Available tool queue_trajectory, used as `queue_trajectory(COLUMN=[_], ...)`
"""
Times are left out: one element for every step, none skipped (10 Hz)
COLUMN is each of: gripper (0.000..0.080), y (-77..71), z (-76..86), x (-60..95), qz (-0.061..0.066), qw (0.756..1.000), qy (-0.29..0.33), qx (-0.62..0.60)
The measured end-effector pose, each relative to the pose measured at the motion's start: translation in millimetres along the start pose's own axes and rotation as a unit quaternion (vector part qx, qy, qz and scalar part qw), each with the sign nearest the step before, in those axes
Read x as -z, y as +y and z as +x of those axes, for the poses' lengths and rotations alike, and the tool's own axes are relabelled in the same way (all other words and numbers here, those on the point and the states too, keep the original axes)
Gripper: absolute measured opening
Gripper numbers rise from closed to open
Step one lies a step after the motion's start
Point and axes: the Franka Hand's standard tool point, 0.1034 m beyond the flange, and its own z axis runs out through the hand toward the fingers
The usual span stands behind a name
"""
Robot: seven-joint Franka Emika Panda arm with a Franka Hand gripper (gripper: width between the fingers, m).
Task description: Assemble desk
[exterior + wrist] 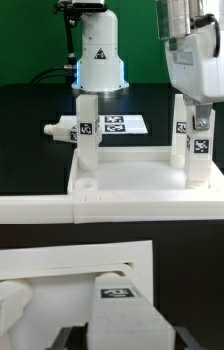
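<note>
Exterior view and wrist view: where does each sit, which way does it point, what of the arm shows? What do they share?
Exterior view: off the arm, low, opposite the robot base, facing it over the tabletop; shows the base and, on the exterior view's right, the gripper.
Wrist view: on the wrist, looking along the fingers onto the tagged leg standing between them; only the dark fingers show.
Shared: that leg, the tabletop, the gripper flanking the leg.
</note>
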Motion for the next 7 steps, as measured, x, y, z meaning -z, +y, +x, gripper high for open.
queue_trajectory(gripper=[0.0366, 0.0562, 0.0628, 0.0628, 0.0645, 0.0645, 0.0649], y=[4.5, 1.8, 1.5, 1.2, 1.2, 1.2, -1.1], z=[-2.9, -6.1, -11.5, -12.4, -11.9, -11.5, -10.2], x=[-0.4, 1.2, 0.6, 0.2, 0.1, 0.0, 1.9], qz=[-0.02, -0.026, -0.029, -0.028, -0.029, -0.03, -0.034], qw=[0.999, 0.986, 0.958, 0.937, 0.932, 0.918, 0.883], qy=[0.002, 0.017, 0.022, 0.02, 0.02, 0.019, 0.022], qx=[0.045, 0.164, 0.286, 0.348, 0.36, 0.395, 0.467])
